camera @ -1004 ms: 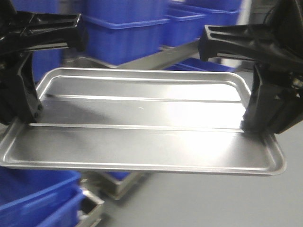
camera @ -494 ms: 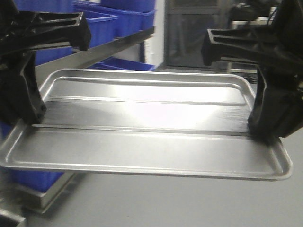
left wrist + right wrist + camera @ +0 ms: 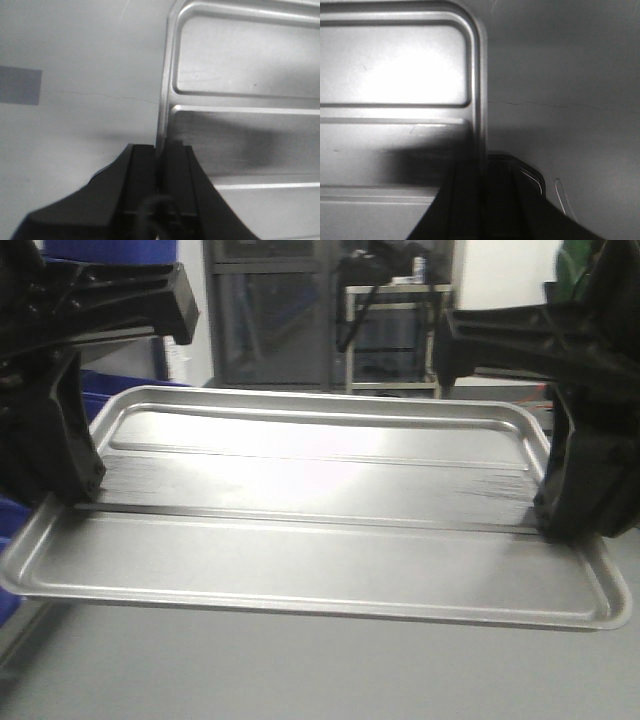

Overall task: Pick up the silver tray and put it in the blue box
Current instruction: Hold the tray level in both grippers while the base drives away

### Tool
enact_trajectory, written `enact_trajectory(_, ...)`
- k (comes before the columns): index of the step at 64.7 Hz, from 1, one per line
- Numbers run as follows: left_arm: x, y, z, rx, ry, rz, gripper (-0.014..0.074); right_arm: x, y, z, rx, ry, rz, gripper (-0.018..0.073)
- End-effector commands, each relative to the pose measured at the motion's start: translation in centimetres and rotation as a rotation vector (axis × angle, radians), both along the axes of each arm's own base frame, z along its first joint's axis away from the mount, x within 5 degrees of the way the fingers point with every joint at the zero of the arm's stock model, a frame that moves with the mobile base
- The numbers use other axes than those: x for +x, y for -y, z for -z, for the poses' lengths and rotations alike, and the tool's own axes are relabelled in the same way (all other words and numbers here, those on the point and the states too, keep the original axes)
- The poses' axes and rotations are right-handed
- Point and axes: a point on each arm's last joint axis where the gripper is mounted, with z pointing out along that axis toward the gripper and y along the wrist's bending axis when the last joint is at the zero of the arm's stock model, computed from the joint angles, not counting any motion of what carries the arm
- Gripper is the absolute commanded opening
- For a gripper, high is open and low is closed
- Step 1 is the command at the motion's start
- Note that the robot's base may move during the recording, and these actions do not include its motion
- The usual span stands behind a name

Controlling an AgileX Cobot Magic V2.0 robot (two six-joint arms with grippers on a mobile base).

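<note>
Tray: we see shiny metal with rounded corners, a raised rim and two long ridges running side to side. It hangs in the air between the two arms, roughly level, its near edge closest to the front camera.

Left end effector: it is clenched on the tray's left rim, about midway along that short side. In the left wrist view the black fingers sit one on each side of the rim, with the end effector pinching it and the tray stretching off to the right.

Right end effector: it is clamped on the opposite short rim, again near the middle. In the right wrist view the end effector closes over the rim, and the tray fills the left half of the frame.

Floor: plain grey below the tray. The left wrist view shows the floor with a darker grey patch and a thin crack. The right wrist view shows the same kind of crack.

Blue box: blue shows at the left edge and at the upper left, behind the left end effector. The tray is not in it.

Background: a dark cabinet and a metal rack stand well behind the tray, both blurred.
</note>
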Motion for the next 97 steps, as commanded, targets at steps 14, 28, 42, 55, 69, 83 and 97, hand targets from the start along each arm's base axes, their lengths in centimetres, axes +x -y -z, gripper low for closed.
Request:
enact_trajectory(14,0.03,-0.24,-1.46,-0.026,0.055,0.003,-0.0104,0.05,0.45,-1.41,-0.006,0.052,-0.002,0.0053)
enact_trajectory(28,0.03,-0.24,-1.46,-0.026,0.055,0.003,-0.0104,0.02,0.51,-1.38,-0.011,0.048,0.0,0.0053)
enact_trajectory(42,0.03,-0.24,-1.46,-0.026,0.055,0.003,-0.0104,0.01,0.52,-1.38,-0.012,0.047,0.0,0.0053)
enact_trajectory(55,0.03,-0.24,-1.46,-0.026,0.055,0.003,-0.0104,0.01,0.52,-1.38,-0.012,0.047,0.0,0.0053)
enact_trajectory(69,0.03,-0.24,-1.46,-0.026,0.055,0.003,-0.0104,0.01,0.53,-1.37,-0.013,0.046,0.0,0.0053)
enact_trajectory(83,0.03,-0.24,-1.46,-0.026,0.055,0.003,-0.0104,0.0,0.54,-1.37,-0.015,0.045,0.001,0.0053)
enact_trajectory(97,0.03,-0.24,-1.46,-0.026,0.055,0.003,-0.0104,-0.01,0.56,-1.36,-0.016,0.044,0.002,0.0053)
